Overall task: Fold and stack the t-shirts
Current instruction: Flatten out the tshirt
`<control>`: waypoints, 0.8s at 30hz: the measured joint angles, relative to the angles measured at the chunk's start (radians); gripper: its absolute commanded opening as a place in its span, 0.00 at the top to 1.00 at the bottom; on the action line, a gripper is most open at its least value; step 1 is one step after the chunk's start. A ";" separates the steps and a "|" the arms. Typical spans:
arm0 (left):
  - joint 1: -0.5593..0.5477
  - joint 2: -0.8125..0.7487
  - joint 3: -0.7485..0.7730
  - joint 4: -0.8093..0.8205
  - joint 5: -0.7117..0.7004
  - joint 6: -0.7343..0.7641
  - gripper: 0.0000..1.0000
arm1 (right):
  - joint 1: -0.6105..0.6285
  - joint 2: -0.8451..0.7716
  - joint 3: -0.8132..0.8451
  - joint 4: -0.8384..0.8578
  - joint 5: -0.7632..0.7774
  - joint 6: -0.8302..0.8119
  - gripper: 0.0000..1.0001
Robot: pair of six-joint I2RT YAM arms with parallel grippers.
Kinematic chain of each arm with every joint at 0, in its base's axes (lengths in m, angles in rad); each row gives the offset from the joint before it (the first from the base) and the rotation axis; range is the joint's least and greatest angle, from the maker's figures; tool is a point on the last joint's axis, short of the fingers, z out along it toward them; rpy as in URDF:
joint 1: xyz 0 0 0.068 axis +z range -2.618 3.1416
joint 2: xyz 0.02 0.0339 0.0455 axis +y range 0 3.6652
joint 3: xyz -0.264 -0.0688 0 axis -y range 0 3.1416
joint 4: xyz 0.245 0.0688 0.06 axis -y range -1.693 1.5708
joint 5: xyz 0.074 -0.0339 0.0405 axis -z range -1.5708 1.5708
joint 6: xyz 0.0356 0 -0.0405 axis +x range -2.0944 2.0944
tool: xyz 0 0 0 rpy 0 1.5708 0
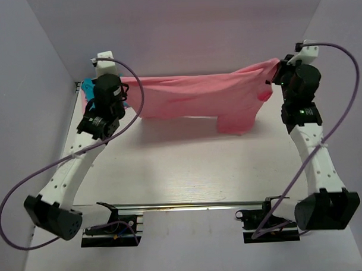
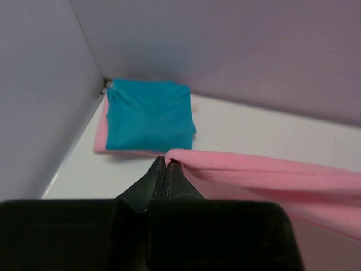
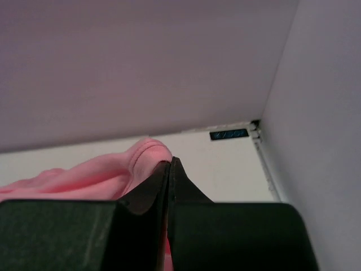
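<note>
A salmon-pink t-shirt (image 1: 197, 96) hangs stretched between my two grippers above the back of the table, one part drooping lower at the right (image 1: 237, 118). My left gripper (image 1: 127, 90) is shut on its left end; in the left wrist view the fingertips (image 2: 166, 162) pinch the pink cloth (image 2: 271, 172). My right gripper (image 1: 278, 69) is shut on the right end, where the tips (image 3: 170, 162) clamp a hemmed edge (image 3: 144, 155). A folded teal-blue t-shirt (image 2: 149, 116) lies on a pale pink t-shirt (image 2: 100, 135) in the back left corner, mostly hidden behind the left arm in the top view (image 1: 86, 86).
Grey walls (image 1: 177, 34) close in the back and both sides of the white table (image 1: 188, 171). A metal rail (image 1: 189, 204) runs along the near edge between the arm bases. A small blue label (image 3: 228, 134) sits in the back right corner.
</note>
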 measured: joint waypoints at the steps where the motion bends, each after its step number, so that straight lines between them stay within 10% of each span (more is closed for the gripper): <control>1: 0.000 -0.033 0.005 0.008 0.002 0.009 1.00 | 0.000 -0.039 0.000 -0.001 0.011 -0.007 1.00; 24: -0.004 -0.473 0.107 -0.033 0.166 0.033 1.00 | 0.000 -0.572 -0.001 -0.097 0.202 -0.134 1.00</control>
